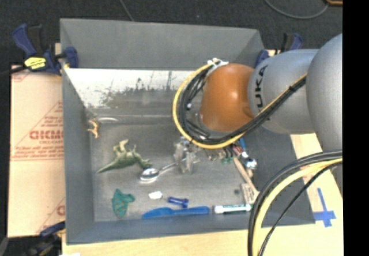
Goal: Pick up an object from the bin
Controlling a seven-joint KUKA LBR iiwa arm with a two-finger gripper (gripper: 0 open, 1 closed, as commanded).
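Low in the bin, the jaws hang by the handle of a metal spoon; parted or clenched, I cannot tell. Likely the approach: next, straddle it and close.

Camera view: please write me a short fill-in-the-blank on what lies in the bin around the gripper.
1. The toy dinosaur in the left half of the bin is ____ in colour.
2. The shiny metal thing lying between the dinosaur and the gripper is a ____.
3. The long flat thing along the bin's lower edge in the view is ____ in colour.

Missing words: green; spoon; blue.
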